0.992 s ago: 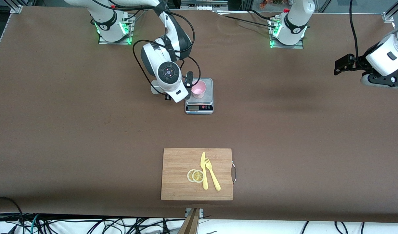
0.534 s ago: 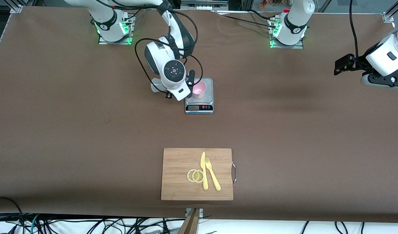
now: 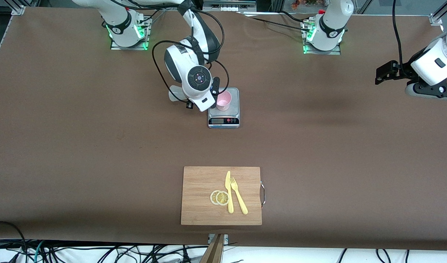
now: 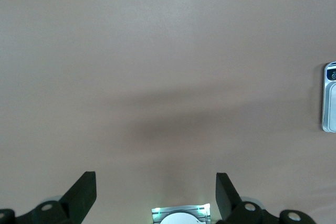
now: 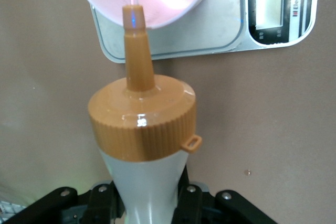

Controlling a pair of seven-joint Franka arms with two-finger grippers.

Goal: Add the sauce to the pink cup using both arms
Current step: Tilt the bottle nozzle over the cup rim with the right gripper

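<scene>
My right end effector [image 5: 144, 203], pinching the sauce [image 5: 140, 129], has swung nozzle over the cup [image 3: 223, 100]; left end effector [image 4: 156, 195] waits spread; pour's under way.

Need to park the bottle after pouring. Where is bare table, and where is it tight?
Bare brown table runs between the grey scale and the wooden cutting board, and toward both table ends. Crowded: the pale pink cup on the scale, right gripper tilting the orange-capped squeeze bottle there.
</scene>
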